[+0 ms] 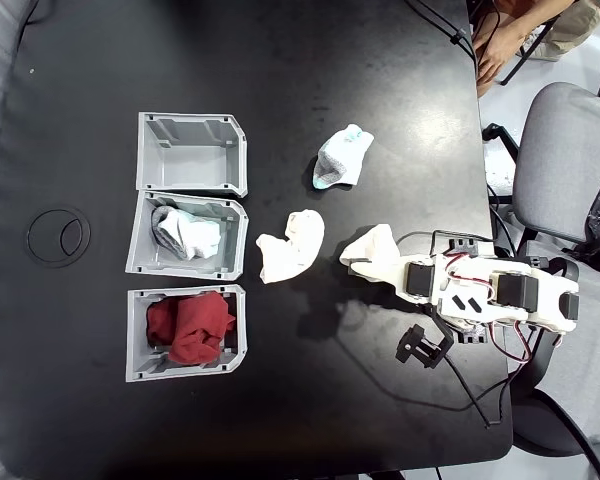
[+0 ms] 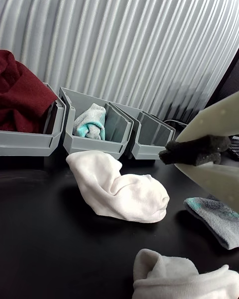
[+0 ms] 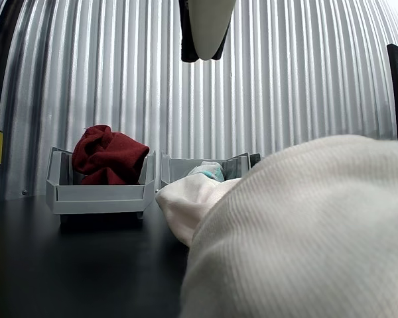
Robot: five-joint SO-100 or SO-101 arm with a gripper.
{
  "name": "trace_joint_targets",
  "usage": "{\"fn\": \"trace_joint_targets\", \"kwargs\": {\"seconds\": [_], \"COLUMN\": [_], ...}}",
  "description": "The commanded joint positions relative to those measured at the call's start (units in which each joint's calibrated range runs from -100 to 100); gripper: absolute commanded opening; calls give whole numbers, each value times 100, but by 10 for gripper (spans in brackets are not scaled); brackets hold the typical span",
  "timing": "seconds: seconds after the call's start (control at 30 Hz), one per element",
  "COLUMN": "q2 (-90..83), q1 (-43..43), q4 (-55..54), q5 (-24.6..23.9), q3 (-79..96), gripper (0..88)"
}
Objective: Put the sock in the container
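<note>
The sock, mint-blue and white with a speckled grey part, lies on the black table well right of the bins; the wrist view shows it low on the right. The container is the middle grey bin and holds a white-grey sock; it stands centre-left in the wrist view. My gripper hangs over a cream sock, apart from the mint sock. In the wrist view the gripper enters from the right, its white fingers closed onto a black pad and holding nothing.
An empty grey bin stands above the container, and a bin with dark red fabric below it. A second cream sock lies between the bins and my gripper. A chair and a person's hand are beyond the table's right edge.
</note>
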Motion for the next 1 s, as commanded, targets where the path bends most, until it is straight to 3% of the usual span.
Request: {"fn": "trace_joint_targets", "kwargs": {"seconds": [0.0, 0.47, 0.8, 0.97], "q2": [17, 17, 117, 1138], "q1": [8, 47, 79, 622], "q4": [285, 276, 302, 490], "q5": [0, 17, 35, 40], "q3": [-425, -479, -1498, -2346], "gripper": [13, 13, 14, 36]}}
